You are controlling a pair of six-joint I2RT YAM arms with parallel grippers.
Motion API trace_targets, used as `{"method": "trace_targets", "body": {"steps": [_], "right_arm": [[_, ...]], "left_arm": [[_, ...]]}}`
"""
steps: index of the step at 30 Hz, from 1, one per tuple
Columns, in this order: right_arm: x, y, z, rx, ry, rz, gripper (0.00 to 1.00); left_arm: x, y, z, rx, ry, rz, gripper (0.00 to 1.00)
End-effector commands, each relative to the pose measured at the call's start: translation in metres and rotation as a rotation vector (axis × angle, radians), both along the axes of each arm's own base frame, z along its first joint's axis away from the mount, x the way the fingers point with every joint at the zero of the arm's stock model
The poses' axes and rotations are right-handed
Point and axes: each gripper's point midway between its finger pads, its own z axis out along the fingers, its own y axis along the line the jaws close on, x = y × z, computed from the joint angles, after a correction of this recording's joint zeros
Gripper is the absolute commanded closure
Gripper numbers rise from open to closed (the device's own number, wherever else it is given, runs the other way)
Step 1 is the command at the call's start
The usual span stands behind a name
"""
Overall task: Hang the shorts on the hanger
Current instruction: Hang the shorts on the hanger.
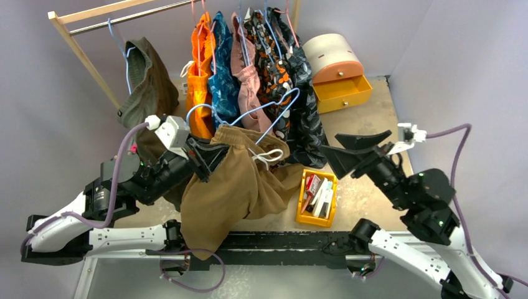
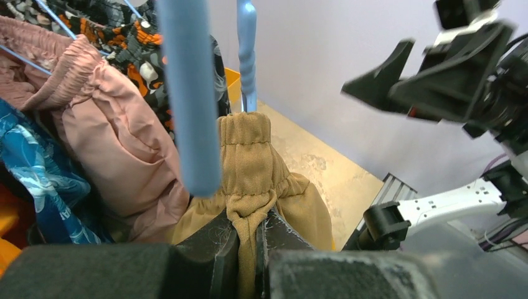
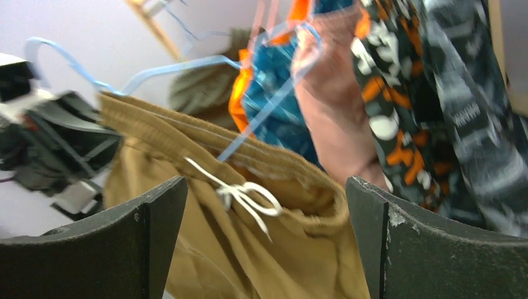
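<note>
Two arms, one shorts (image 1: 230,180), one hanger (image 2: 187,93), in front of a full rack (image 1: 81,15).

Rack: about five garments (image 1: 249,56) packed together, exact count hard; one olive garment (image 1: 146,81) apart at left. Shorts hang in front of them, legs draped down past the table's near edge, part hidden behind the left arm. Left arm reaches in from the left; left gripper (image 2: 247,243) is clamped on the bunched waistband. Right arm is raised and well apart from the cloth; right gripper (image 3: 268,243) has its jaws spread wide, nothing between them. Hanger lies slanted across the waistband, hook toward the left gripper; whether any of it sits inside the waistband cannot be told. It blurs in both wrist views. One yellow bin (image 1: 302,199) beside the shorts. One white cord (image 1: 268,156) dangling at the waistband.
</note>
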Motion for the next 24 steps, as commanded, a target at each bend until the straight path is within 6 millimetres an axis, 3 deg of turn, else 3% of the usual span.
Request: {"method": "trace_targets", "body": {"steps": [1,10,14,15,18,24], "right_arm": [[0.027,-0.004,-0.052,-0.007,0.187,-0.129,0.01],[0.040,0.023,-0.092,-0.110,0.189,-0.083,0.01],[0.058,0.034,-0.083,-0.184,0.191,-0.116,0.01],[0.063,0.033,-0.068,-0.192,0.179,-0.143,0.01],[0.077,0.035,-0.057,-0.235,0.166,-0.188,0.01],[0.086,0.043,-0.087,-0.225,0.221,-0.201,0.02]], "left_arm": [[0.007,0.008,0.023,-0.111,0.014,0.056,1.00],[0.000,0.007,0.031,-0.124,-0.007,0.016,1.00],[-0.005,-0.006,0.043,-0.125,-0.012,-0.041,1.00],[-0.007,-0.011,0.047,-0.119,-0.012,-0.055,1.00],[-0.008,-0.022,0.053,-0.080,0.002,-0.081,1.00],[-0.010,-0.034,0.030,-0.047,0.045,-0.105,1.00]]}}
